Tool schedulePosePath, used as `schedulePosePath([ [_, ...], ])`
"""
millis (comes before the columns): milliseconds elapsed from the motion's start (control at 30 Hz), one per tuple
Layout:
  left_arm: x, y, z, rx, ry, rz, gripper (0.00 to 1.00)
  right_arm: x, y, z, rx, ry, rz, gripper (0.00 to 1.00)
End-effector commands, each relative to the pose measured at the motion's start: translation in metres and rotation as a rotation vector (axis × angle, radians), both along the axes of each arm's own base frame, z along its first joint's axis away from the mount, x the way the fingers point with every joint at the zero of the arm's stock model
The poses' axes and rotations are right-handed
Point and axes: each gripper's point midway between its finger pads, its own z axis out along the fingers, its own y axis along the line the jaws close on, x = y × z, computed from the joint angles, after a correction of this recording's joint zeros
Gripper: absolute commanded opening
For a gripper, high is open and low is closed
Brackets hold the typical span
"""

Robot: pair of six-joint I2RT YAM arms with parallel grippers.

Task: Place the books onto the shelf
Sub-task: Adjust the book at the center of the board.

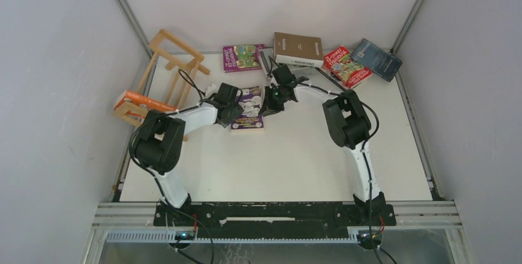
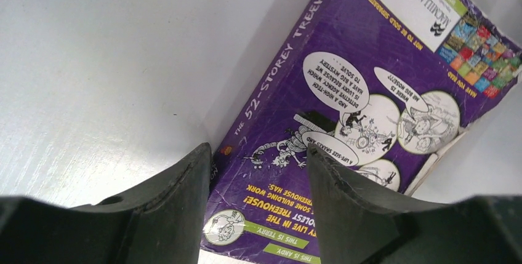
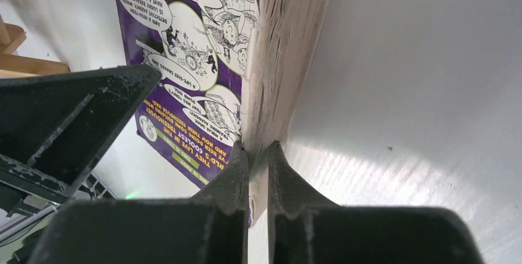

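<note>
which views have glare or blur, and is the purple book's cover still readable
Top view: even light, sharp, barely any shadows, purple book too small to read. Left wrist: cover print sharp and readable, its fingers dark and soft, sheen on the table at left. Right wrist: page edges washed pale, bright streaks on the table lower right.

The white table [image 1: 295, 165] carries a wooden shelf [image 1: 174, 61] askew at its left rear edge, with an orange book [image 1: 136, 100] at the shelf's near end. A purple book [image 1: 251, 116] is near the middle. Along the back edge lie another purple book [image 1: 243, 58], a brown book [image 1: 298, 47] overlapping a grey one [image 1: 266, 62], a red book [image 1: 346, 66] and, touching it in the right rear corner, a blue book [image 1: 377, 59].
</note>
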Motion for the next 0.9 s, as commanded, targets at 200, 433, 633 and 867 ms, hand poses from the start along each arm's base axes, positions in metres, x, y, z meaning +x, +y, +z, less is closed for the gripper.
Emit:
schedulePosePath([
  [200,-0.038,-0.060,0.017,-0.172,-0.003,-0.160,0.61,-0.067,-0.005,0.015,0.023,0.085,0.038,0.03],
  [433,-0.084,-0.083,0.023,-0.175,0.013,-0.234,0.61,-0.102,-0.033,0.017,-0.030,0.078,0.029,0.02],
  [633,-0.097,-0.076,0.055,-0.151,-0.032,-0.218,0.64,-0.136,-0.060,0.017,-0.082,0.078,0.001,0.04],
  [867,-0.078,-0.048,0.115,-0.056,-0.155,-0.154,0.70,-0.142,-0.074,0.025,-0.112,0.038,-0.031,0.44],
])
